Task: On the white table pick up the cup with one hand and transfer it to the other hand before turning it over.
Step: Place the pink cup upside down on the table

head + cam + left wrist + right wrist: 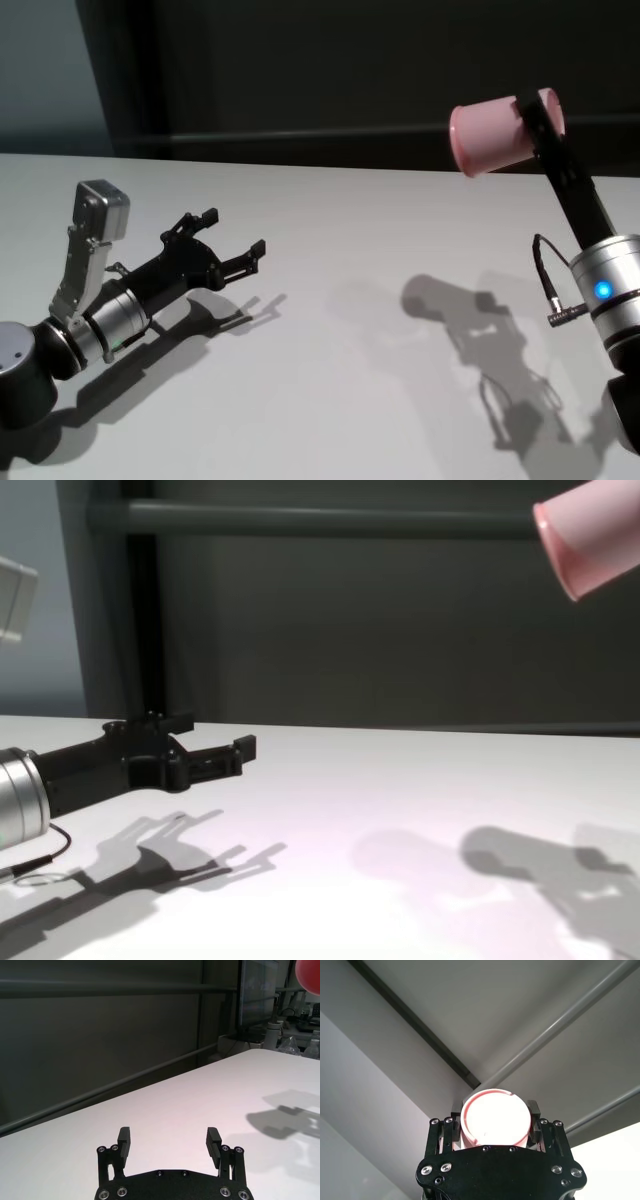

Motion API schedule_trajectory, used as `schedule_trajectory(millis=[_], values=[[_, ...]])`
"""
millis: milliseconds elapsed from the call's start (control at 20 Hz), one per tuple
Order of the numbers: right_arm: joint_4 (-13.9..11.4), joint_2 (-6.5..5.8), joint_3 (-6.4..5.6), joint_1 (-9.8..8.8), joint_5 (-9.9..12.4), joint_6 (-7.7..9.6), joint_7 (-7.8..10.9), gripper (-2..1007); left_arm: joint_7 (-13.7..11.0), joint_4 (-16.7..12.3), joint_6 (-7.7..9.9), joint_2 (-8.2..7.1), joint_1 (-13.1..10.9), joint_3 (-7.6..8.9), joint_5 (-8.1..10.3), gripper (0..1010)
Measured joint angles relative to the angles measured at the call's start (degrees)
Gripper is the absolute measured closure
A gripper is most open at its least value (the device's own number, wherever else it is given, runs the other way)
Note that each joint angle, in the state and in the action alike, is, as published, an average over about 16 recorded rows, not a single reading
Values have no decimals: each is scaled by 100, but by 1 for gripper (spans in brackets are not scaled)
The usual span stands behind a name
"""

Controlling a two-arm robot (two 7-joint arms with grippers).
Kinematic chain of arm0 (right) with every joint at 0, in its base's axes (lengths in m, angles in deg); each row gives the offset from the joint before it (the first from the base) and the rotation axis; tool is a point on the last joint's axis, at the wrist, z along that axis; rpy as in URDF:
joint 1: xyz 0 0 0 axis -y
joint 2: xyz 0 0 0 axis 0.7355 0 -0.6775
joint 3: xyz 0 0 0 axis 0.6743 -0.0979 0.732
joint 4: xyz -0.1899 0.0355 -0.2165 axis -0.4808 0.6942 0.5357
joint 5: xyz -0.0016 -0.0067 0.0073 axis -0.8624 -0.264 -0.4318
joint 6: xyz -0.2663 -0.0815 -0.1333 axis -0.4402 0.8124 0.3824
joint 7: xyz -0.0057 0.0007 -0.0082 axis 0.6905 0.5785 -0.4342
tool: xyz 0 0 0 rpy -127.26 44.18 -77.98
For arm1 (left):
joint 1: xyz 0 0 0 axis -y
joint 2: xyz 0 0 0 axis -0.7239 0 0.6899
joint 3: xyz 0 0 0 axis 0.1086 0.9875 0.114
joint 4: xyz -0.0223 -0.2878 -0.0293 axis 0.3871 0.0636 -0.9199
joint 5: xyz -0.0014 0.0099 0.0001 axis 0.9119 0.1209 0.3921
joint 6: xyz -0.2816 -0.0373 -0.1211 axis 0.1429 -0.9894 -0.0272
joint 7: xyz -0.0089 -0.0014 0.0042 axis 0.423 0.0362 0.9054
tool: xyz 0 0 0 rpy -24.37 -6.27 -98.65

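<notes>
The pink cup (485,135) is held high in the air above the right side of the white table (330,340), lying on its side with its rolled rim toward the left. My right gripper (536,108) is shut on it; the right wrist view shows its round end (495,1117) between the fingers (535,1110). The cup also shows at the top right of the chest view (595,535) and in a corner of the left wrist view (310,972). My left gripper (235,232) is open and empty, low over the table's left side, far from the cup.
A dark wall with a horizontal rail (330,520) runs behind the table's far edge. The left wrist view shows a monitor (257,992) and bottles (312,1047) on a desk beyond the table. Both arms cast shadows on the tabletop.
</notes>
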Motion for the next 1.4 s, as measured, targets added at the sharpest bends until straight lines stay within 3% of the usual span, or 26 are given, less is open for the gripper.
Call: schedule_trajectory(millis=[250,600,900,1400], values=[[75,-91,278,296,-373,380,-290,269,0,0,0,0,0,0,0,9],[238,-148,614,697,-761,955,-529,269,0,0,0,0,0,0,0,9],[301,-160,752,876,-1012,1298,-681,269,0,0,0,0,0,0,0,9],[334,-232,950,1002,-1484,1882,-974,269,0,0,0,0,0,0,0,9]])
